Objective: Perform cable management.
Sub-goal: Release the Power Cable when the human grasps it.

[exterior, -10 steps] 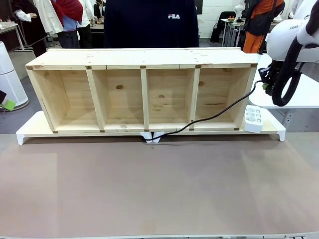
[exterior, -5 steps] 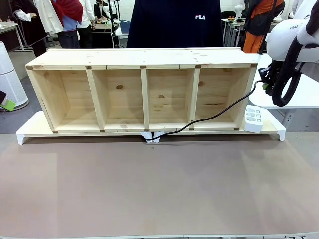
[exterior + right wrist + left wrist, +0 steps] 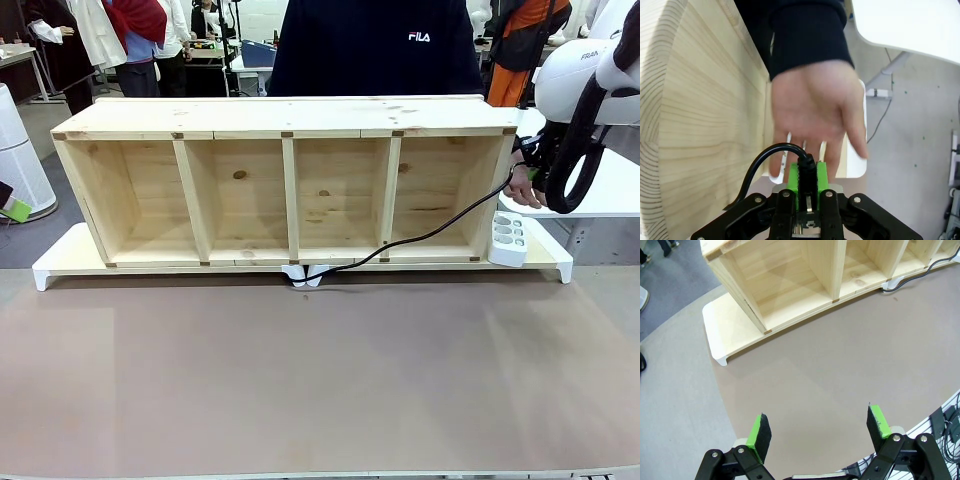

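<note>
Pinching the plug (image 3: 807, 172) of the cable (image 3: 420, 238) between my right fingers (image 3: 807, 187), I hold it just off the shelf's (image 3: 285, 132) right end, the green pads (image 3: 822, 179) pressed against the plug's two sides. From the plug the cable loops out to one side and drops past the pale wooden wall. In the front view it runs from my right arm down across the open face of the rightmost compartment, along the shelf's lower front edge, to a small white clip (image 3: 305, 275) at the middle, where it ends on the brown surface (image 3: 320, 380). A person's hand (image 3: 815, 115) in a dark sleeve hangs open just beyond the plug, palm toward me, fingers pointing down at it; whether it touches I cannot tell. A white power strip (image 3: 508, 238) stands against the shelf's right end, below that hand. My left fingers (image 3: 817, 427) are spread wide, holding nothing, hovering over the bare surface near the shelf's left end and the white base (image 3: 722, 347) under it.
</note>
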`<state>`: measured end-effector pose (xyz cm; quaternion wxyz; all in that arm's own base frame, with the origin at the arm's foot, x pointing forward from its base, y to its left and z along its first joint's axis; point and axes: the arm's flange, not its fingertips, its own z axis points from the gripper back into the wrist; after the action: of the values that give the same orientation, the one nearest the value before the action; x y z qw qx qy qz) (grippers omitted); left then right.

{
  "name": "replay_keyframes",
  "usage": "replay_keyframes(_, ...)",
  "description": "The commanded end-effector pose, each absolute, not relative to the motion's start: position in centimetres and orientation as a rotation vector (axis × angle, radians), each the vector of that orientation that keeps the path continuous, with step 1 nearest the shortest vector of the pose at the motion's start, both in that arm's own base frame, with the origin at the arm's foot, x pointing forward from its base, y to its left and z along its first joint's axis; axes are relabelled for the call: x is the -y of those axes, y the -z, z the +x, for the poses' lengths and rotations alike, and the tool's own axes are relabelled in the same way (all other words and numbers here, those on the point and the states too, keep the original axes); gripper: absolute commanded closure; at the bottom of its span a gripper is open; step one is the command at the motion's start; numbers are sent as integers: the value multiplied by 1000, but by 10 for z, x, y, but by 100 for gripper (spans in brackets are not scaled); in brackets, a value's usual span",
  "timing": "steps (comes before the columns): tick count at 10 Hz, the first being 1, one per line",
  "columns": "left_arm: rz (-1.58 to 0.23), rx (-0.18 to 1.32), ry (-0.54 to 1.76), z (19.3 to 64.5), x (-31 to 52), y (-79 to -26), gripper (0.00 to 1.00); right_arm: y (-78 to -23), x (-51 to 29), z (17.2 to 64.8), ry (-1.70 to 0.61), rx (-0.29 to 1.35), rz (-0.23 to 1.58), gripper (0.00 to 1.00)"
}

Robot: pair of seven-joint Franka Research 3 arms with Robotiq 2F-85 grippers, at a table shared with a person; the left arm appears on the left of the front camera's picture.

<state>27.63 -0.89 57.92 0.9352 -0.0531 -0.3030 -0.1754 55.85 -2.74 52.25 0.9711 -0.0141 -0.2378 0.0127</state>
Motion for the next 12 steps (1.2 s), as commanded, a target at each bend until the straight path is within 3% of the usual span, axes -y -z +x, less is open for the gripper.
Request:
replay_keyframes(1, -116, 611, 351, 275, 9, -579, 0, -524, 27, 559, -25, 488, -29, 83)
replay_keyframes(11, -116, 611, 351, 275, 9, -579, 0, -524, 28, 558, -18, 479, -27, 83)
replay_keyframes(12, -116, 611, 351, 275, 9, -579, 0, -524, 28, 558, -18, 475, -16, 63)
